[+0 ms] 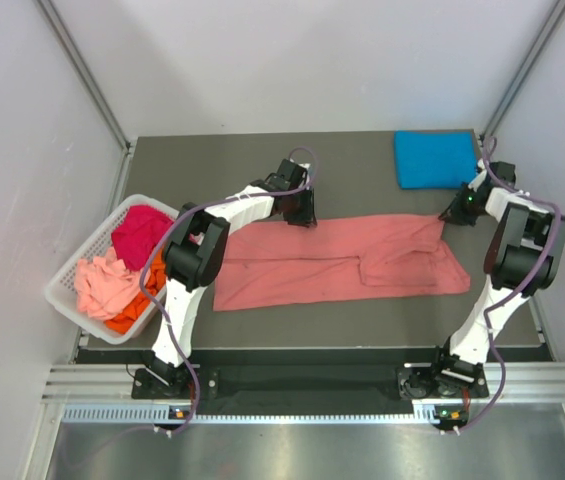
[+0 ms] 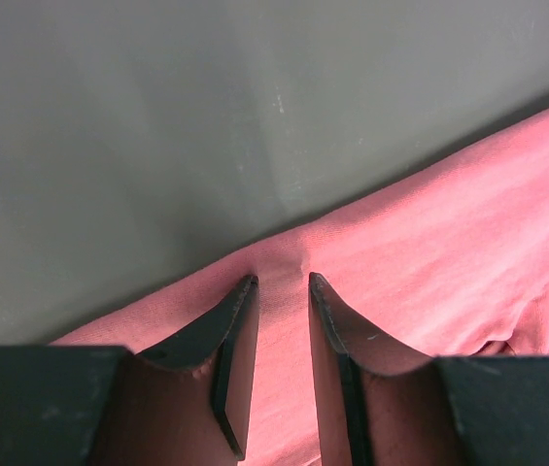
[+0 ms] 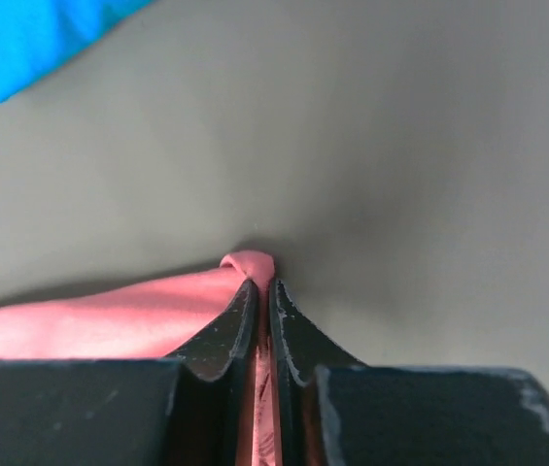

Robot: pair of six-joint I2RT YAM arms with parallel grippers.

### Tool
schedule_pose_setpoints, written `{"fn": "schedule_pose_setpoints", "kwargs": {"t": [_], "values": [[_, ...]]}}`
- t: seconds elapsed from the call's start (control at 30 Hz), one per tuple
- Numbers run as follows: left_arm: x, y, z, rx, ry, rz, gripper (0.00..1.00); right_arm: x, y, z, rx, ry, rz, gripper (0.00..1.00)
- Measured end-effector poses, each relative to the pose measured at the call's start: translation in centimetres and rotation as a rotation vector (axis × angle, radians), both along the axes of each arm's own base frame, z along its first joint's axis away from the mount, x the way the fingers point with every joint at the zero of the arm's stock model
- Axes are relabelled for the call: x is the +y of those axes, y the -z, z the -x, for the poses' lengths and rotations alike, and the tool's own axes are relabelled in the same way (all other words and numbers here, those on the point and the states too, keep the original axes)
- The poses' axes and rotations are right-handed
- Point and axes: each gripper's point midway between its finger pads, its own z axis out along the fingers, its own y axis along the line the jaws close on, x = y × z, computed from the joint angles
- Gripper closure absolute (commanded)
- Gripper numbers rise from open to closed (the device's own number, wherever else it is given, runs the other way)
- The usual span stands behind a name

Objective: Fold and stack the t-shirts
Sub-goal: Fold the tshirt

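Note:
A salmon-pink t-shirt [image 1: 342,262] lies spread lengthwise across the dark table [image 1: 362,165]. My left gripper [image 1: 300,215] is at the shirt's far edge a little left of its middle. In the left wrist view its jaws [image 2: 282,282] stand apart, straddling the cloth edge [image 2: 449,223], with a small pucker between the tips. My right gripper [image 1: 449,216] is at the shirt's far right corner. In the right wrist view it [image 3: 262,286] is shut on a pinch of the pink cloth [image 3: 109,320]. A folded bright blue t-shirt [image 1: 434,158] lies at the far right, its corner [image 3: 31,39] also showing in the right wrist view.
A white slatted basket [image 1: 67,280] stands on the table's left end. It holds a magenta shirt [image 1: 142,232], a pale pink one [image 1: 102,285] and an orange one [image 1: 137,315]. White walls close in the sides and back.

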Motion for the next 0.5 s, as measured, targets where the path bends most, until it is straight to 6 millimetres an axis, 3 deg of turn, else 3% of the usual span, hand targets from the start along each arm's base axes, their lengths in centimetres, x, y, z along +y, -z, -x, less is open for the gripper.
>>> {"fn": "schedule_pose_setpoints", "kwargs": {"t": [0.13, 0.2, 0.3, 0.33, 0.5], "values": [[0.0, 0.0, 0.0, 0.000, 0.000, 0.000, 0.67, 0.3, -0.2, -0.2, -0.049, 0.024, -0.114, 0.80], [0.0, 0.0, 0.0, 0.001, 0.001, 0.001, 0.67, 0.7, -0.5, -0.5, -0.080, 0.027, -0.166, 0.79], [0.0, 0.0, 0.0, 0.002, 0.002, 0.002, 0.67, 0.8, -0.9, -0.7, -0.118, 0.033, -0.231, 0.89], [-0.1, 0.0, 0.1, 0.003, 0.002, 0.003, 0.67, 0.8, -1.0, -0.9, -0.128, 0.035, -0.247, 0.99], [-0.1, 0.0, 0.0, 0.010, 0.000, 0.012, 0.67, 0.9, -1.1, -1.3, -0.156, 0.040, -0.310, 1.00]]}}
